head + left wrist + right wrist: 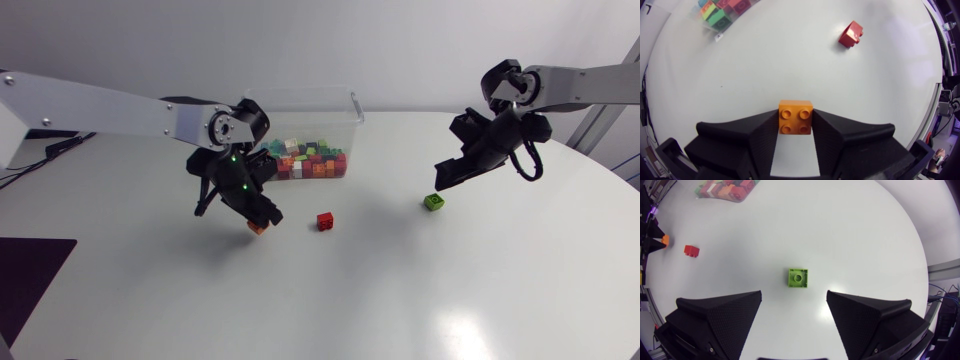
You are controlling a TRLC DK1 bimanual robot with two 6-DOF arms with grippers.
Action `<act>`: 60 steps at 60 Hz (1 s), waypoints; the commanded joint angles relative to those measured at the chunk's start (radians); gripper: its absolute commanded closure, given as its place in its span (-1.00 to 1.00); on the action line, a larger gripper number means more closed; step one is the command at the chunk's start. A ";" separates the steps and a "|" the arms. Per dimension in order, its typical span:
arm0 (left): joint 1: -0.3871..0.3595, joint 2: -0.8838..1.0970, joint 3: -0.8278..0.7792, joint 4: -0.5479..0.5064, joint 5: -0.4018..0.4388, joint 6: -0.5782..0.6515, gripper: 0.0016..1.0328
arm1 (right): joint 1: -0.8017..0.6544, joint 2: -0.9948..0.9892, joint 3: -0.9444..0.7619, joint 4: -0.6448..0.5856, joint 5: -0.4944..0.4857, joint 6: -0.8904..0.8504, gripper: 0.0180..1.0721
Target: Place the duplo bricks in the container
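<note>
Container (352,112) at upper centre holds many bricks; left gripper (262,220) clamps the orange brick (795,116) below it, red brick (325,221) loose at centre, green brick (434,202) right of centre beneath the wide-spread right gripper (448,178): three apparently still to go in.

The orange brick (795,116) and red brick (850,34) look glossy plastic, the container (300,112) clear, probably plastic, the table (420,300) smooth.

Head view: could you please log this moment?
left hand: shut on orange brick; right hand: open near green brick; red brick: loose
</note>
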 commanded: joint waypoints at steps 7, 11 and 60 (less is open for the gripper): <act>0.011 -0.120 0.001 -0.009 0.006 0.023 0.34 | 0.027 0.118 0.130 -0.079 0.064 -0.026 -0.78; 0.013 -0.147 0.008 -0.004 0.006 0.024 0.34 | 0.033 0.148 0.158 -0.092 0.080 -0.028 -0.78; 0.068 -0.273 0.158 0.189 0.043 -0.077 0.34 | 0.060 0.364 0.256 -0.083 0.141 -0.022 -0.26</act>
